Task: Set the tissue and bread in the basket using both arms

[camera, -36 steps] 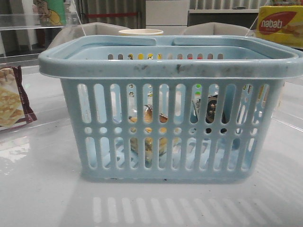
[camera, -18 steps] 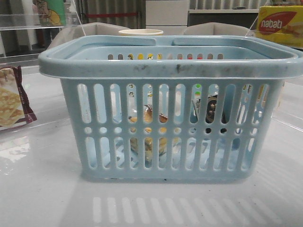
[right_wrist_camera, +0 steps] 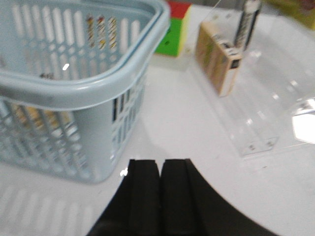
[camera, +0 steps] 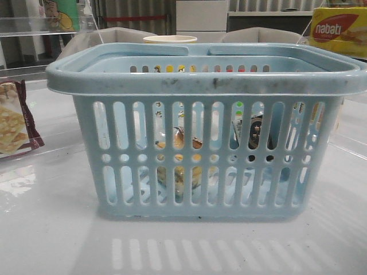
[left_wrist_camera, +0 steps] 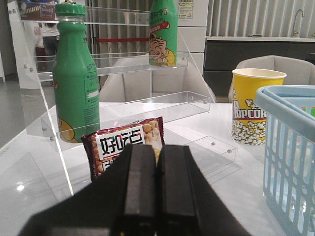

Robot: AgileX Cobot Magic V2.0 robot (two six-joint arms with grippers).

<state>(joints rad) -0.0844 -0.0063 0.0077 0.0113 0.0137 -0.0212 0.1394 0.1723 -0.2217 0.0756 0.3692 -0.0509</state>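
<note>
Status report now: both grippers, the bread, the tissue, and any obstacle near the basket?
Left gripper shut, empty. Right gripper shut, empty. Bread and tissue visible inside basket. Nothing blocking.

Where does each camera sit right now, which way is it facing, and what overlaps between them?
Front view: low over the table, facing the basket wall; bread and tissue show through its slots; no arm visible.
Left wrist view: behind the shut left gripper, facing the cracker bag, green bottle and popcorn cup.
Right wrist view: above the shut right gripper, beside the basket.
Shared: all three show the basket.
</note>
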